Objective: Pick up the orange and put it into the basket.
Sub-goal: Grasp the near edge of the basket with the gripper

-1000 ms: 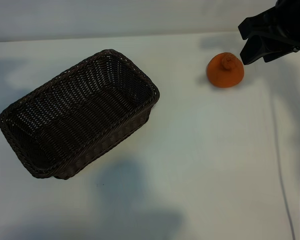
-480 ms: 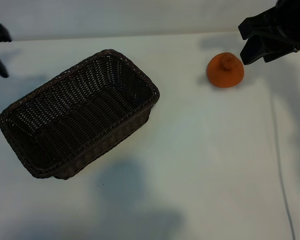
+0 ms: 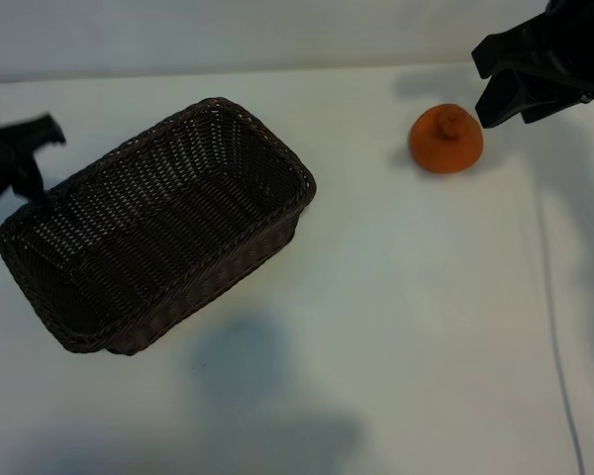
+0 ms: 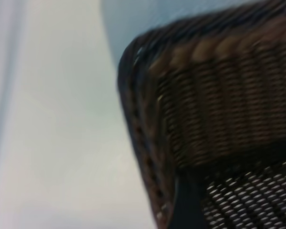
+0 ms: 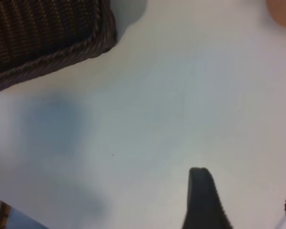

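Reaching: left gripper is seen spread wide at the basket end rim.
Hovering: right gripper is seen parted, empty, beside the orange.

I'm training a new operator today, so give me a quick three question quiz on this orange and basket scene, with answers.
1. True or false: the orange lies inside the basket.
2. Which gripper is nearest the orange? A) left B) right
3. Fill in: the left gripper is at the basket's ____ end in the exterior view.

Key: 1 false, it sits on the table, well apart from the basket. 2 B, the right gripper is open right beside it, holding nothing. 3 left, open by the rim.
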Motion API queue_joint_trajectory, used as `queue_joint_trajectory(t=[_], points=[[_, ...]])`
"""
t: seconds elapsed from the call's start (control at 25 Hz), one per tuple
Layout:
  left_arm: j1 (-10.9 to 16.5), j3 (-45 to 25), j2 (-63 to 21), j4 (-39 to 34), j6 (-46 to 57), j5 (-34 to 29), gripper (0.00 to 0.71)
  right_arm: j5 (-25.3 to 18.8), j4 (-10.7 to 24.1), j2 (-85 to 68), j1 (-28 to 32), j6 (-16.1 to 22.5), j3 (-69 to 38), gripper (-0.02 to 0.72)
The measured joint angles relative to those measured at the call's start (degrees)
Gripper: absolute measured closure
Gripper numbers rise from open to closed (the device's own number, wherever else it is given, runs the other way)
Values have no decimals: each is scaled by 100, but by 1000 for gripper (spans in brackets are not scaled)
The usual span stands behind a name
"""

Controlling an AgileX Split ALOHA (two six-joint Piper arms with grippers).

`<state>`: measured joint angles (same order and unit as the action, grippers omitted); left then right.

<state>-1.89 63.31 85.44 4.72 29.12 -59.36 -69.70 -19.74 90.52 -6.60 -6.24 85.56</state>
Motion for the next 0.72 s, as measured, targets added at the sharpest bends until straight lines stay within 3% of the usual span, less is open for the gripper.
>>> queue_joint_trajectory(t=[0.28, 0.72], points=[[0, -576, 5, -168, 142, 77, 129, 0, 0, 0, 0, 0, 0, 285], [0, -601, 5, -472, 544, 375, 129, 0, -6, 0, 0, 0, 0, 285]])
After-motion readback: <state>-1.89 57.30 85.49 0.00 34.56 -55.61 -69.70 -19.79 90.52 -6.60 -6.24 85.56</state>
